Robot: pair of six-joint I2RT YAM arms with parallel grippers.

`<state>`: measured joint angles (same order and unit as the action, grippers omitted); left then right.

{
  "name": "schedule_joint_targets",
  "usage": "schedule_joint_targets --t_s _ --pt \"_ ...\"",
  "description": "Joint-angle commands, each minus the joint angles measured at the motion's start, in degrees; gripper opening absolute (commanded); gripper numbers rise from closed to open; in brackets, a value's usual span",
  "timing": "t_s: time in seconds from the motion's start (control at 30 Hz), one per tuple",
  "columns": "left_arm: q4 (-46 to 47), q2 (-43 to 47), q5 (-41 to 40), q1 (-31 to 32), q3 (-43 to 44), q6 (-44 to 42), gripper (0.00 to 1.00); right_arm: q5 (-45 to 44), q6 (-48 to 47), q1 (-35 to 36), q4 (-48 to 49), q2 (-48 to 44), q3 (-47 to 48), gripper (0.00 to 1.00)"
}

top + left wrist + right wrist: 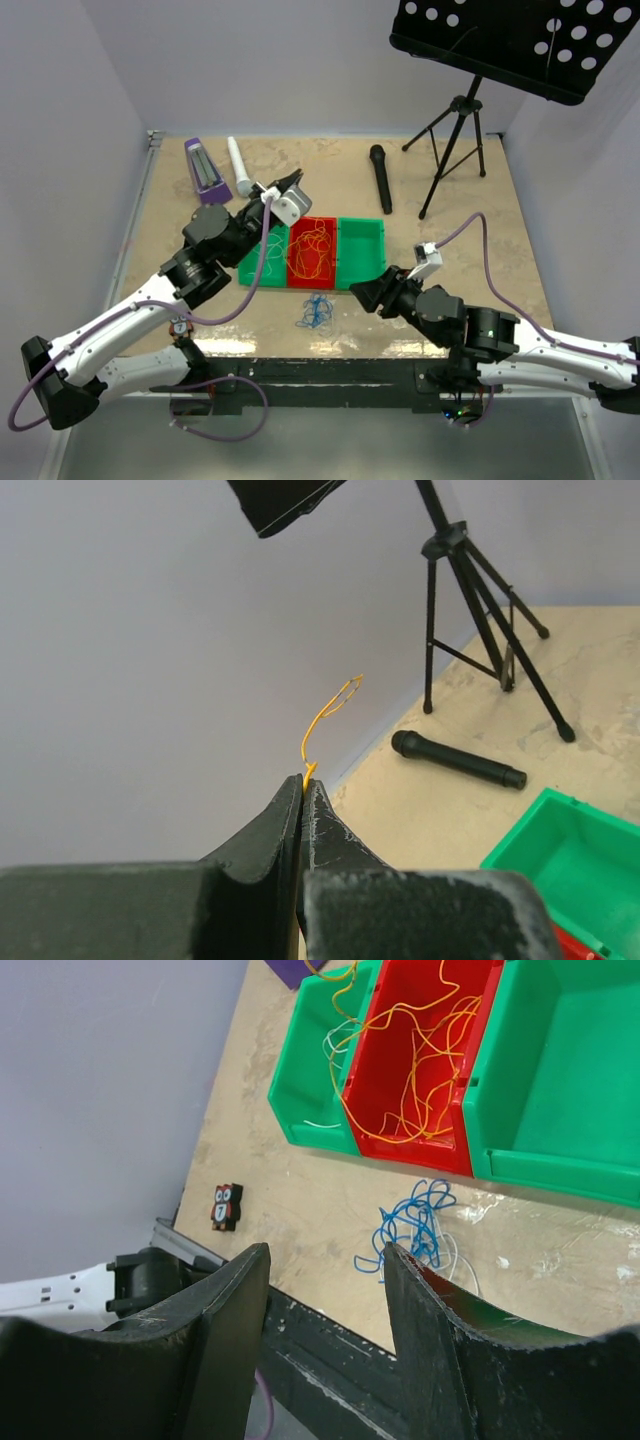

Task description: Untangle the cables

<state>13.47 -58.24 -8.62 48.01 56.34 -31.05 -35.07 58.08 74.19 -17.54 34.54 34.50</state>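
We see the cables in three places. A small loose tangle of blue cables lies on the bare table, with a thin white strand touching its right side. In the top view it sits at 6 o'clock from the red bin, just outside the bin's near wall. The orange-yellow cables lie heaped inside the red bin, and some loops spill over its left wall. More white wire lies in the left green bin, which touches the red bin at 9 o'clock. The right green bin touches it at 3 o'clock.

The left gripper is raised at 11 o'clock from the red bin. Its jaws are pressed together on one orange strand, which curls upward from the fingertips. The right gripper is at 2 o'clock from the blue tangle, near it but not touching. Its jaws stand apart with nothing between them.

Farther out, at 1 o'clock from the bins, a black microphone lies flat on the table. At 2 o'clock a black music stand rests on its tripod. At 10 o'clock we see a purple wedge-shaped object beside a white cylinder. A small owl tile lies near the table's front edge, at 8 o'clock.
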Motion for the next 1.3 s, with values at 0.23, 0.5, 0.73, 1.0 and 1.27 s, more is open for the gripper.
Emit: schedule_joint_targets --t_s 0.23,0.5,0.73,1.0,1.27 --pt "-0.5 7.5 14.3 0.4 -0.1 -1.7 0.0 -1.5 0.9 0.1 1.1 1.2 0.0 0.55" --pt "6.7 6.2 8.9 0.3 2.0 -10.2 0.0 -1.2 0.3 0.1 1.6 2.5 0.7 0.55" --pt "5.1 6.3 8.9 0.3 -0.3 -9.9 0.0 -1.8 0.6 0.1 0.8 2.1 1.2 0.55" --pt "4.7 3.6 3.7 0.3 -2.1 -11.8 0.0 -3.3 1.6 0.0 -1.6 -0.2 1.5 0.55" --pt "4.2 0.8 4.4 0.3 -2.9 -10.2 0.0 -3.7 2.4 0.0 -3.3 -0.8 1.6 0.55"
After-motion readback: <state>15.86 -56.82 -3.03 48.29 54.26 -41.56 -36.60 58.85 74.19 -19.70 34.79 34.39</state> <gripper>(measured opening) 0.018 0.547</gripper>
